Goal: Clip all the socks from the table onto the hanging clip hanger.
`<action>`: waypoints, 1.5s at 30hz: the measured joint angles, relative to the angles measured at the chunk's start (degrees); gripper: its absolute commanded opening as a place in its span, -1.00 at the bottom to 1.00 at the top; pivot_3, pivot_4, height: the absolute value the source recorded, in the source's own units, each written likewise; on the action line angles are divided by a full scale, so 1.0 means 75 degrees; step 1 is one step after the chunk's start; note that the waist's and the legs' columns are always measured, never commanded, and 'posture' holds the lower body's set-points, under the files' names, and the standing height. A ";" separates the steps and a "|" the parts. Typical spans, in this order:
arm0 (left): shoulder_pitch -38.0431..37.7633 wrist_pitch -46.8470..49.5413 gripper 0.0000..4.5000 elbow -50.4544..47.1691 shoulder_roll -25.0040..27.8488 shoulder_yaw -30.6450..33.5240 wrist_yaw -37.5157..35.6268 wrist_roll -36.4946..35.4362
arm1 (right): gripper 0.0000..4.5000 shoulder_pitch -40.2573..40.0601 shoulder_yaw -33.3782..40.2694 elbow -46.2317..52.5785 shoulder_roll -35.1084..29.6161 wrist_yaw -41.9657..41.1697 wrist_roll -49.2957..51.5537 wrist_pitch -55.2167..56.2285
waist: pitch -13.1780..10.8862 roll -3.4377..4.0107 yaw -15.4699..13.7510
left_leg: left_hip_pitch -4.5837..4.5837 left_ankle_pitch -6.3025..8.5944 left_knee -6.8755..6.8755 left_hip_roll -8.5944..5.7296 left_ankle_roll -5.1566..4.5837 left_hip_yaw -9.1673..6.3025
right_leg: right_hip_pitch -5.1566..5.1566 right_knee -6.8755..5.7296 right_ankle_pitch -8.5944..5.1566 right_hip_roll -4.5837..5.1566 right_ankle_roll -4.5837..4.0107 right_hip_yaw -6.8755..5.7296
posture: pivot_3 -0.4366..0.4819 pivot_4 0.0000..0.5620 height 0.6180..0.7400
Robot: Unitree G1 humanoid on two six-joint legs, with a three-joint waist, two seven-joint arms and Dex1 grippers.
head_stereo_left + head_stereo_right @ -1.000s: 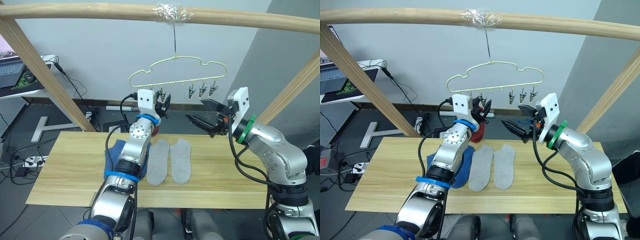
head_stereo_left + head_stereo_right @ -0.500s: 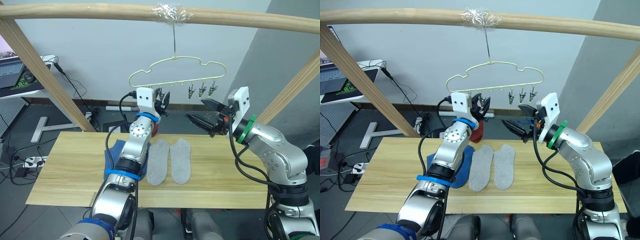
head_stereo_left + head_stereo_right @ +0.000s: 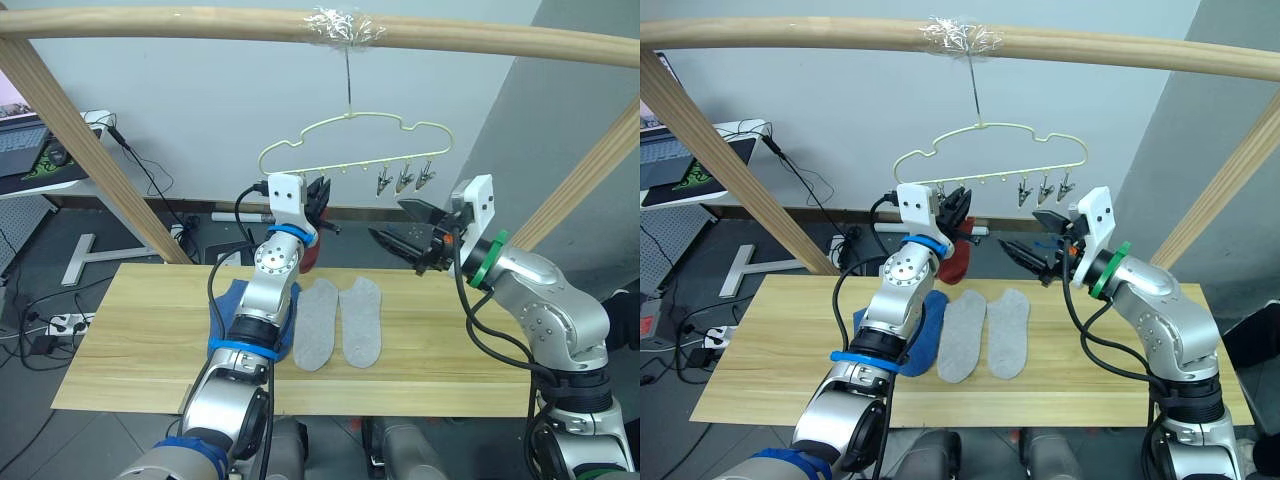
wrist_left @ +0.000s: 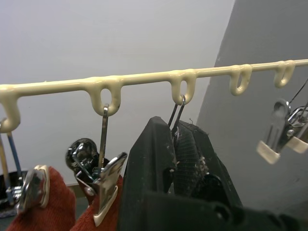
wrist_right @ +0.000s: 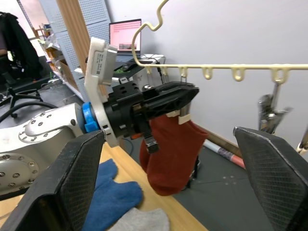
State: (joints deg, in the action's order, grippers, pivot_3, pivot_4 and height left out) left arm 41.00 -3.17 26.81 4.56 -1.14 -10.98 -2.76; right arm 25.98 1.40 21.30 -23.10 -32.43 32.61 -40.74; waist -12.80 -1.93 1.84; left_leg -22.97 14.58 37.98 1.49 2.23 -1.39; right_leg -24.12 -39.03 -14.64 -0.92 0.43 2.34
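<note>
The left gripper (image 4: 180, 144) pinches a clip (image 4: 176, 111) on the hanger (image 3: 350, 135), likely to spread it, while the right gripper (image 3: 400, 225) waits spread wide; four socks (image 3: 340, 322) lie on the table (image 3: 130, 340).

Silver arms, black cables, blue and green rings.

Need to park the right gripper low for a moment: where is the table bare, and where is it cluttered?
The table is bare right of the two grey socks, up to its right edge, and left of the blue socks. The middle is crowded: blue and grey socks lie side by side, the left gripper and red sock above.
</note>
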 measured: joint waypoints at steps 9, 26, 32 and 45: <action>-0.0053 0.1924 -0.97 -0.0945 0.0255 0.0674 -0.1002 -0.1489 | 1.00 -0.0771 -0.1683 -0.1736 0.0420 0.0859 -0.2137 0.0760 | 0.0009 -0.0002 0.0044 | 0.0010 -0.0001 0.0005 0.0008 0.0001 0.0008 | 0.0001 -0.0005 0.0006 -0.0001 -0.0006 0.0003 | -0.13 -0.39 1.00; -0.0587 0.2572 -0.97 -0.2041 0.0577 0.0527 -0.1103 -0.1496 | 0.92 0.0824 -0.2405 -0.8176 0.2304 0.1228 -0.4255 0.3710 | 0.0011 -0.0004 -0.0021 | 0.0021 -0.0008 0.0003 0.0014 0.0003 0.0000 | 0.0007 -0.0007 0.0031 0.0005 -0.0020 0.0003 | 0.04 -0.34 1.00; -0.0589 0.2700 -0.97 -0.2089 0.0663 0.0521 -0.1098 -0.1468 | 0.13 0.0827 -0.2476 -0.8570 0.2273 0.1002 -0.4670 0.4291 | 0.0017 -0.0006 -0.0019 | 0.0034 -0.0010 0.0004 0.0014 0.0000 0.0002 | 0.0019 -0.0007 0.0033 0.0000 -0.0021 0.0003 | 0.04 -0.34 1.00; -0.0686 0.3605 -0.97 -0.2493 0.0535 0.1249 -0.0990 -0.2413 | -0.99 -0.0033 -0.2884 -0.7240 0.0958 0.0154 -0.5480 0.5716 | 0.0020 -0.0004 0.0006 | 0.0033 -0.0010 0.0010 0.0015 -0.0001 0.0000 | 0.0016 -0.0002 0.0038 0.0001 -0.0008 0.0008 | 0.00 -0.35 1.00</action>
State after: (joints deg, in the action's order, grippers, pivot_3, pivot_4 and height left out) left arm 35.86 23.87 8.11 8.57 8.23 -18.40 -20.86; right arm 25.73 -20.23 -33.00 -15.92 -31.28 -8.49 2.13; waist -12.66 -1.96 1.89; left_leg -22.72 14.50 38.06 1.60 2.23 -1.39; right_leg -24.00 -39.04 -14.35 -0.91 0.36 2.40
